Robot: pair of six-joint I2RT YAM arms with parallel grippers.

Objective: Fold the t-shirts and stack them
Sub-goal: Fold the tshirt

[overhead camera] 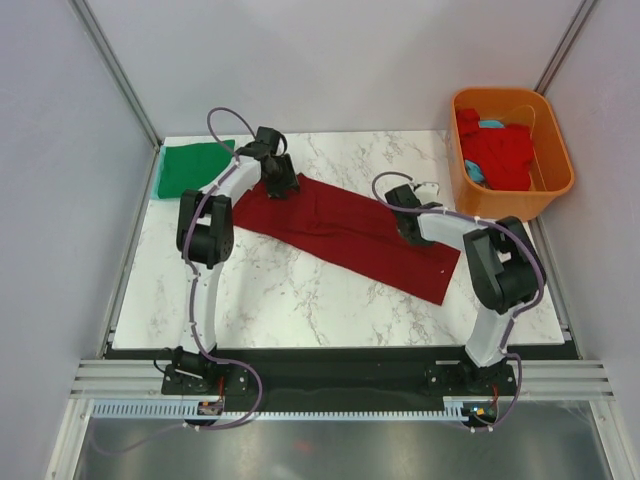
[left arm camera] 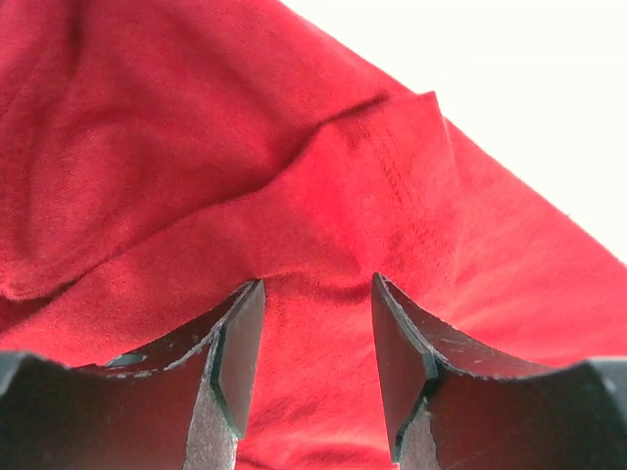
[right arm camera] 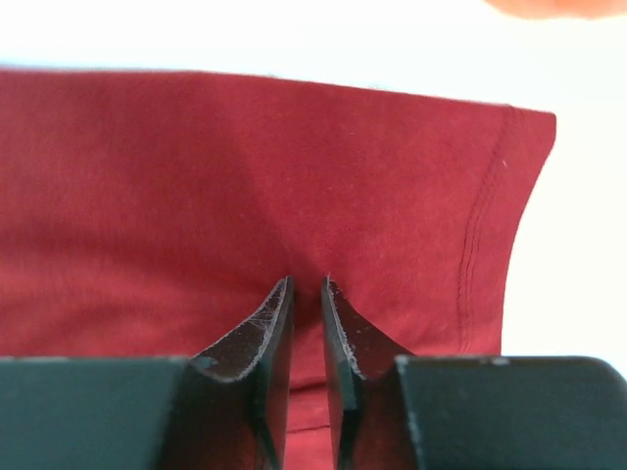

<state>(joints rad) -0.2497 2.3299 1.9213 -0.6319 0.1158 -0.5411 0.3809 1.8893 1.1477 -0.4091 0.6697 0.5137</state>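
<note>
Top external: listing dark maroon t-shirt (overhead camera: 340,228) as soft, light, limp; best taken at hems. Pinching its right end with right gripper (right arm camera: 306,284); straddling far-left cloth with left gripper (left arm camera: 315,282), fingers apart, hold impossible to tell.

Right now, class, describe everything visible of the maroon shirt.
The maroon shirt is soft, matte knit cloth with a stitched hem, folded into a long band lying diagonally across the table, slightly wrinkled. The left gripper stands open over its far-left end; the right gripper pinches its far edge toward the right end.
</note>
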